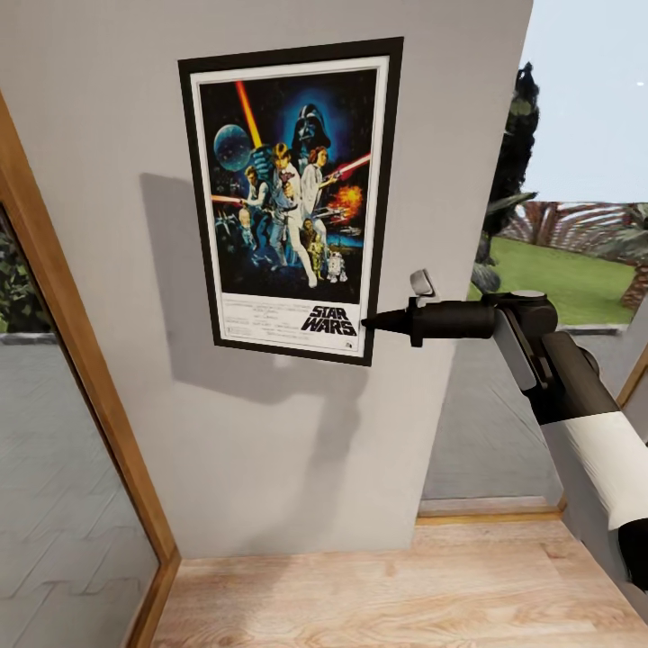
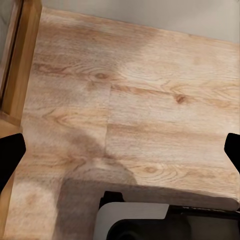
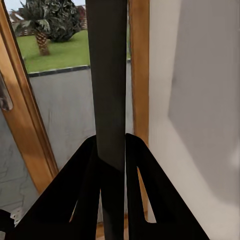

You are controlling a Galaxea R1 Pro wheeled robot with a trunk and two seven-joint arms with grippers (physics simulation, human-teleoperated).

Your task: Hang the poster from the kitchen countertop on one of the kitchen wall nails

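Pale oak-grained floor (image 1: 360, 594) is lying nearest, running from the robot's base up to the foot of a grey wall (image 1: 297, 468). In the left wrist view the left gripper (image 2: 122, 150) is hanging over those boards, its two dark fingertips (image 2: 10, 155) sitting at opposite edges of the picture with bare planks between them, so the jaws are standing wide apart and holding nothing.

Further out on the right, the right arm (image 1: 576, 396) is reaching leftward toward the wall, its white and black sleeve leading to the right gripper (image 1: 371, 323). Its tip is meeting the lower right corner of the poster (image 1: 292, 193). In the right wrist view the two black fingers (image 3: 142, 185) are pressing from both sides on the thin dark edge of the poster (image 3: 107, 75), so the jaws are clamped on its frame.

That poster is standing upright, slightly tilted, against the grey wall, casting a shadow down and left; whether it is lying flat on the wall or sitting just off it is hard to tell from here.

At the left, a wooden door frame (image 1: 81, 360) is slanting beside glass. Farthest, past the wall's right edge, a green lawn (image 1: 567, 279) and dark foliage are showing outside.
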